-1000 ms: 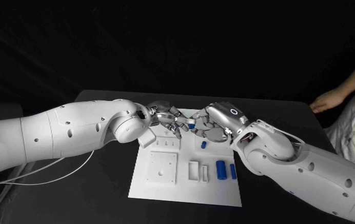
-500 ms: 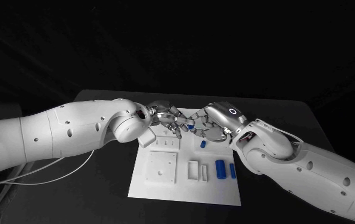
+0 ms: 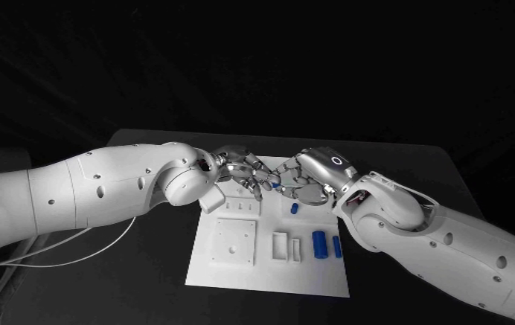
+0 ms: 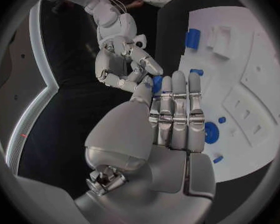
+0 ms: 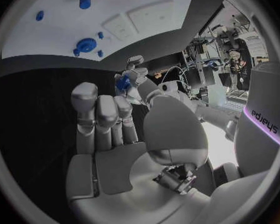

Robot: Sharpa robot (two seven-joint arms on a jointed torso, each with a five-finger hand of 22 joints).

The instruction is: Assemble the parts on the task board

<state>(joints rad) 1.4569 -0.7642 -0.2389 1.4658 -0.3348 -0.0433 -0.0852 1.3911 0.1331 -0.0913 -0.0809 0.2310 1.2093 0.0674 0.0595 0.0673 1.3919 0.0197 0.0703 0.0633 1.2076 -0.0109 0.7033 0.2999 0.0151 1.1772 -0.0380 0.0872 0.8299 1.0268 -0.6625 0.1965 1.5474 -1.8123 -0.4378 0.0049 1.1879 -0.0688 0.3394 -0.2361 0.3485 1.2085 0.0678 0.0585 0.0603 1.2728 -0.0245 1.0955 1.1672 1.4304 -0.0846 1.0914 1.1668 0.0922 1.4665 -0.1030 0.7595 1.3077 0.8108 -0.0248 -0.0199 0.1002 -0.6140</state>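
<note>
My left hand (image 3: 240,169) and right hand (image 3: 304,181) meeting mid-frame above the white board (image 3: 269,265), fingertips together pinching one small blue part (image 4: 157,83), two blue cylinders (image 3: 320,245) lower right.

White task board (image 3: 269,265) — blue parts (image 3: 320,245)

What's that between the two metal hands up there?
A small blue part, pinched where the left hand and right hand meet above the task board; clearest in the wrist views.

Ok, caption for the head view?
Both hands, left hand and right hand, meet over the task board, a blue part between them.
</note>
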